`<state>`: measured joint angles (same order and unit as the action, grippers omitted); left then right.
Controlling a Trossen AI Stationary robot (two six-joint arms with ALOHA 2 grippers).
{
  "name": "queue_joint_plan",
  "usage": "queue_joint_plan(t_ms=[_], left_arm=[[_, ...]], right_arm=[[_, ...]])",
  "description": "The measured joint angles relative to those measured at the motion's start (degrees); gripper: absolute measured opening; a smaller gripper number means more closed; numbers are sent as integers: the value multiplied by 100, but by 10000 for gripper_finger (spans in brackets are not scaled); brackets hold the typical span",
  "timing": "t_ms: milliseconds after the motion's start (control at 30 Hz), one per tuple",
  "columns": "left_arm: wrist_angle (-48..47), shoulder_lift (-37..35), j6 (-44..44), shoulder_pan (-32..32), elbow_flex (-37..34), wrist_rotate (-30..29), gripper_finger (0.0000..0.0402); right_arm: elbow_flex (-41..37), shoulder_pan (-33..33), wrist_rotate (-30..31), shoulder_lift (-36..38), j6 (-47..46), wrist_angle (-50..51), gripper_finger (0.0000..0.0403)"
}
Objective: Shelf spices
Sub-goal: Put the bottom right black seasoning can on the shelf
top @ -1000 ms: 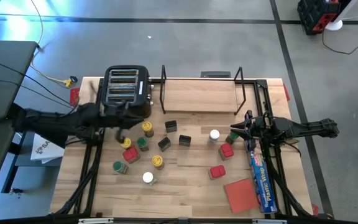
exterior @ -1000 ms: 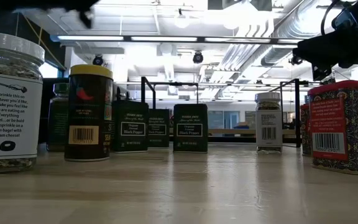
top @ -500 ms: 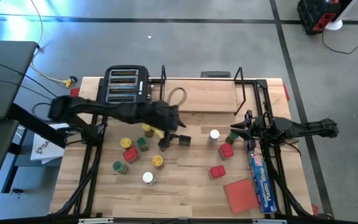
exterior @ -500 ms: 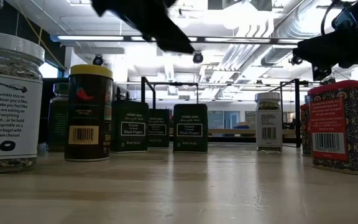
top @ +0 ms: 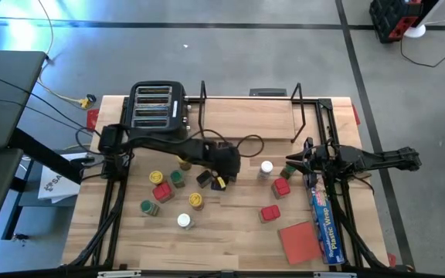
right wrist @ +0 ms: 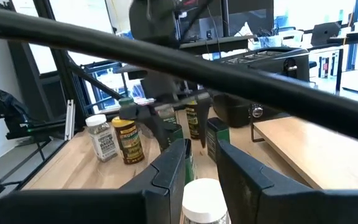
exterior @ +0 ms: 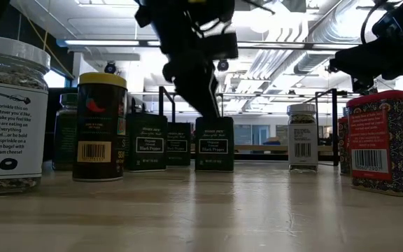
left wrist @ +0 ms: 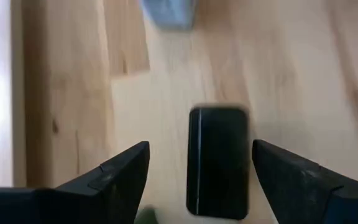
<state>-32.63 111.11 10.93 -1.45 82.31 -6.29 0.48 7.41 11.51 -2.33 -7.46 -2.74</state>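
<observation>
Centrally, left gripper (left wrist: pixel 199 163) hovers with fingers spread wide, straddling a dark square spice tin (left wrist: pixel 217 160) without touching it.

I see a light wooden table (top: pixel 230 224) with a smooth, faintly shiny grain, and the shelf (top: pixel 249 116) is thin matt black metal rod over a pale wood board. The toaster (top: pixel 158 110) looks like glossy black plastic. The dark square tin (left wrist: pixel 218 162) between my left gripper's matt black fingers (left wrist: pixel 120 174) has a smooth satin finish, and the nearest jar (exterior: pixel 9 115) is clear glass with a paper label.
</observation>
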Motion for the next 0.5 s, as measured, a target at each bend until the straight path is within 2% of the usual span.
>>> queue_joint_plan(t_ms=[200,367,500], left_arm=[[-43,160,-496,9,57,-30,245],[-85,164,-597,74,87,24,174],[-225,164,-533,155,304,338,118]], right_arm=[[1,-1,1,1,-1,-3,85],[1,-1,2,0,0,-2,85],[0,0,2,0,0,-3,85]])
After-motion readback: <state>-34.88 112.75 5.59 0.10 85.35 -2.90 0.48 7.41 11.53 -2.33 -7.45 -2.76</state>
